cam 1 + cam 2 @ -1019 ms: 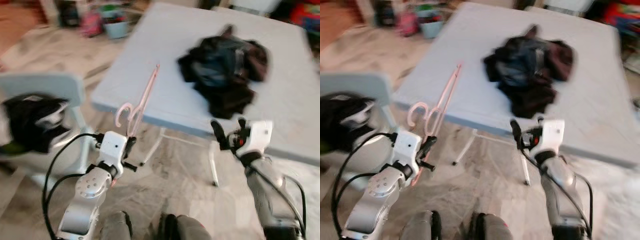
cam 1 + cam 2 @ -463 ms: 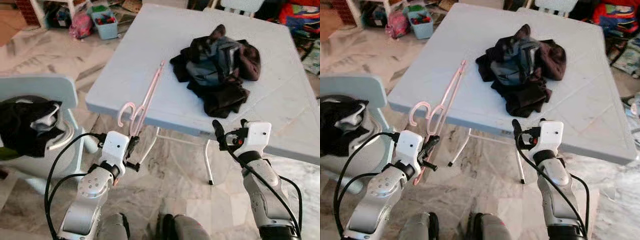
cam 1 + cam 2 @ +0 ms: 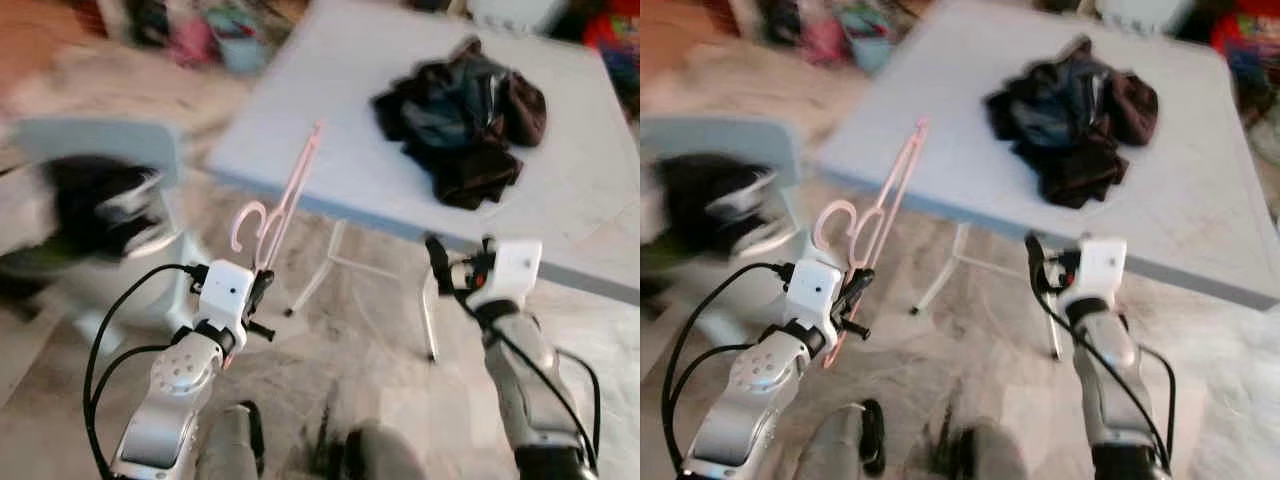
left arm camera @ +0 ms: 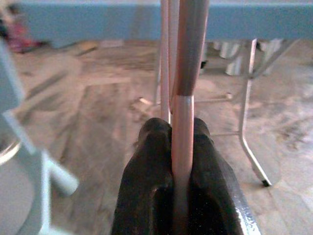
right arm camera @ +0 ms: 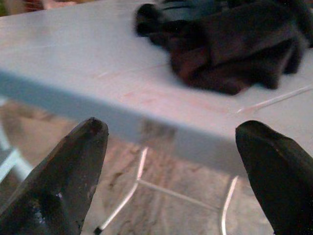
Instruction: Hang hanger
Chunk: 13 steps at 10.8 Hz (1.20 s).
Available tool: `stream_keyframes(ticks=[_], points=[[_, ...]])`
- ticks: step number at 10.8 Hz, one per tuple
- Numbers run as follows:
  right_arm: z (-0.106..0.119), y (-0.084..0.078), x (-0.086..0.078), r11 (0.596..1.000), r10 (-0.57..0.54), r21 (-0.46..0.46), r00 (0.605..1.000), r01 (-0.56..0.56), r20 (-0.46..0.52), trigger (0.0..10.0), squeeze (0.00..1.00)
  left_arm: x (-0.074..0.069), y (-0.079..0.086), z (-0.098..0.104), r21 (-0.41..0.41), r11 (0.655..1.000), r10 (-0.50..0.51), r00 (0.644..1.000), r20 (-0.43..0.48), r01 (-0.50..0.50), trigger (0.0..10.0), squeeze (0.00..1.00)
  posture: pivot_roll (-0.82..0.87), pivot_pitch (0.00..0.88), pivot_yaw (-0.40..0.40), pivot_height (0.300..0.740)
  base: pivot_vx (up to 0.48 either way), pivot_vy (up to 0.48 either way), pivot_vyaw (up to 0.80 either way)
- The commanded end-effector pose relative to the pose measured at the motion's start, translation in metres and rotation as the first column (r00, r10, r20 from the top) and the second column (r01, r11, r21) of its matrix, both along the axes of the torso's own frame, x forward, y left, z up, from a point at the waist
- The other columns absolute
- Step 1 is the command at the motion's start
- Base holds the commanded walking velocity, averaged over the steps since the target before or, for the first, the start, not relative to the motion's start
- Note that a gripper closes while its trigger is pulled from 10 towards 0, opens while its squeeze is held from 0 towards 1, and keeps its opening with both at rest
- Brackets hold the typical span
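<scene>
A pink plastic hanger [image 3: 283,200] stands upright in my left gripper [image 3: 262,283], whose black fingers are shut on its lower bar [image 4: 182,147]. Its hook curls at the left and its top reaches over the near edge of the light blue table [image 3: 350,170]. My right gripper [image 3: 458,265] is held in front of the table's near edge, open and empty, its fingertips [image 5: 73,161] spread wide. A heap of dark clothes [image 3: 462,118] lies on the table beyond it.
A pale chair [image 3: 110,150] with black and white clothing [image 3: 95,205] on it stands at the left. Bags and bins sit on the floor at the back left [image 3: 215,30]. The table's white legs [image 3: 330,265] stand on marble floor ahead.
The view has swung and blurred, so the table sits farther right and higher. Both grippers keep their pose; the hanger stays in the left one.
</scene>
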State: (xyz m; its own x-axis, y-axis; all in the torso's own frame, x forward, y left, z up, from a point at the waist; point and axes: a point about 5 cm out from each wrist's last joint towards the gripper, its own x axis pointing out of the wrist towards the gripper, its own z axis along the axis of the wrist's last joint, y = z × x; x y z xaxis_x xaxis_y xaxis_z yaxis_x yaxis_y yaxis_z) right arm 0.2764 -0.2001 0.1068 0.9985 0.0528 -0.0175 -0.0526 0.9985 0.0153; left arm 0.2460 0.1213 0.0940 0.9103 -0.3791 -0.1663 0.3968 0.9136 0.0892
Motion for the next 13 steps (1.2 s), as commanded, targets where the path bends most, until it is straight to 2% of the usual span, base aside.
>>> stream_keyframes(ticks=[1,2,5,7,8,13], points=[[-0.0049,-0.0045,-0.002,1.0,-0.019,-0.004,1.0,0.019,-0.019,10.0,0.0,-0.0037,-0.0032,-0.0035,-0.001,1.0,-0.015,1.0,-0.015,0.015,10.0,0.0,-0.01,0.102,-0.062,0.74,-0.379,0.0,0.0],[-0.0043,-0.0047,-0.0009,1.0,-0.019,-0.006,1.0,0.019,-0.018,10.0,0.0,-0.0034,-0.0035,-0.003,-0.003,1.0,-0.015,1.0,-0.013,0.015,10.0,0.0,-0.01,0.103,-0.062,0.74,-0.337,0.0,0.0],[-0.003,-0.0033,0.0018,0.999,0.023,-0.026,1.0,-0.023,-0.015,10.0,0.0,-0.0016,-0.004,-0.0031,-0.019,0.999,-0.034,0.999,-0.017,0.033,10.0,0.0,-0.01,0.103,-0.062,0.74,0.0,0.0,0.0],[-0.0017,-0.0094,0.005,0.999,0.017,-0.033,1.0,-0.018,-0.018,10.0,0.0,-0.0008,-0.0017,-0.0033,-0.054,0.997,-0.058,0.998,-0.028,0.057,10.0,0.0,-0.02,0.106,-0.067,0.74,0.0,0.0,0.0],[-0.002,-0.0109,0.0059,0.999,0.014,-0.033,1.0,-0.014,-0.022,10.0,0.0,0.0011,0.0003,-0.0039,-0.037,0.999,-0.019,0.999,-0.035,0.018,10.0,0.0,-0.01,0.108,-0.068,0.74,0.0,0.244,0.0],[-0.0037,-0.0092,0.0057,0.999,0.02,-0.038,0.999,-0.021,-0.025,10.0,0.0,-0.0002,-0.0013,-0.0058,-0.053,0.998,-0.029,0.998,-0.047,0.026,10.0,0.0,-0.01,0.111,-0.07,0.74,0.0,0.479,0.0]])
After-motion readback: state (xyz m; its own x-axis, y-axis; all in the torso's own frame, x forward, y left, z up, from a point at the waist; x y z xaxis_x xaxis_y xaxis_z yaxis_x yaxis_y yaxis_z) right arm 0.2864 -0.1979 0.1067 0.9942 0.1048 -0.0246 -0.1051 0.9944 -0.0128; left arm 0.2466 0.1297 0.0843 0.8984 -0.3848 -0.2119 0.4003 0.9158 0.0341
